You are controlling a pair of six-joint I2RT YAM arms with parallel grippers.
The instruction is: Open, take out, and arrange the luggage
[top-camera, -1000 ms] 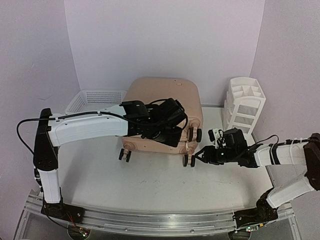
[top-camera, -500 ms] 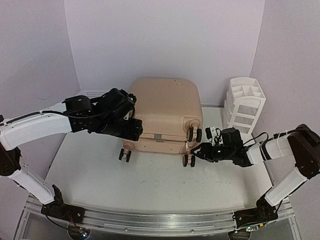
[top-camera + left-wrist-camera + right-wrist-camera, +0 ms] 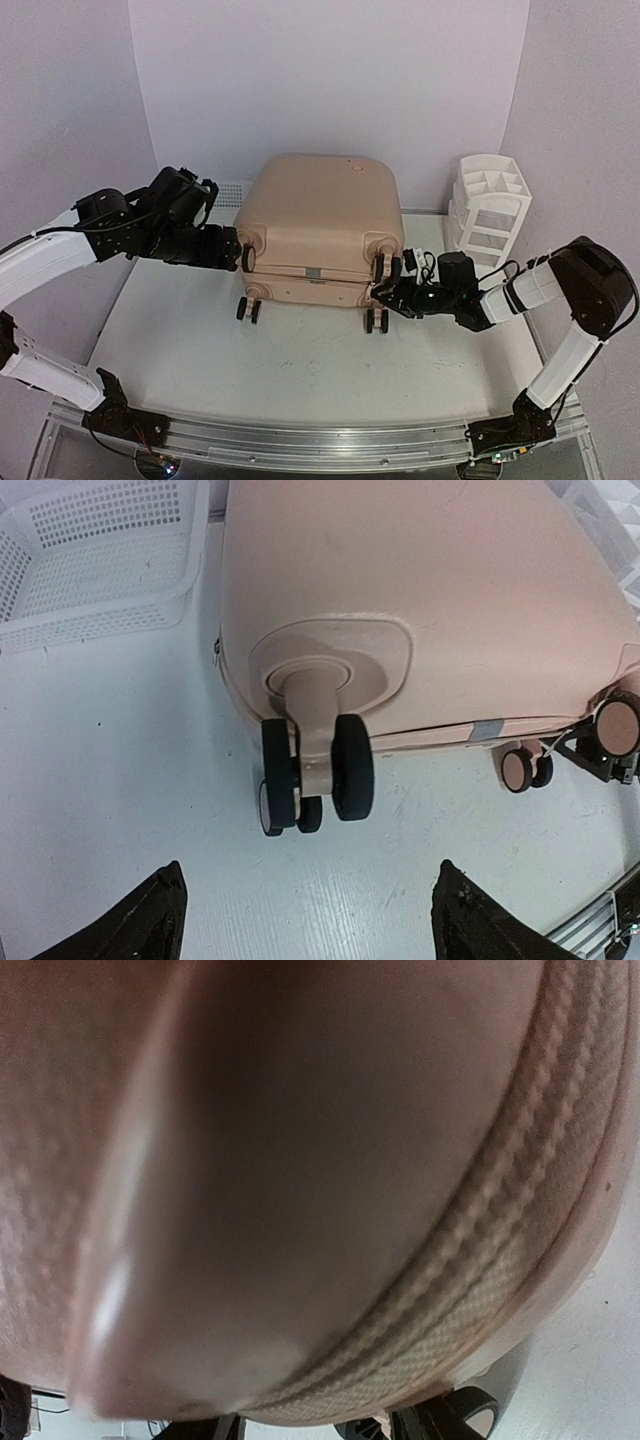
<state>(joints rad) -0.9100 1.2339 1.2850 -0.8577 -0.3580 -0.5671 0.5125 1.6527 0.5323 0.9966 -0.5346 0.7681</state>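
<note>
While the luggage point(image 3: 320, 215) lies shut (wheels point(image 3: 318, 775) nearside), left fingers point(image 3: 140, 925) gape.

The luggage point(image 3: 320, 225) had a hard plastic shell, smooth, with a soft satin sheen rather than a mirror gloss. Along its seam ran a zip tape point(image 3: 500, 1290) of coarse, ribbed woven cloth. Its caster wheels point(image 3: 352, 768) looked like dull black rubber on smooth beige hubs. The basket point(image 3: 100, 620) was white perforated plastic, the drawer organizer point(image 3: 490, 215) plain white plastic. The table point(image 3: 300, 370) was matt white and scuffed, the rail point(image 3: 300, 442) brushed metal.
</note>
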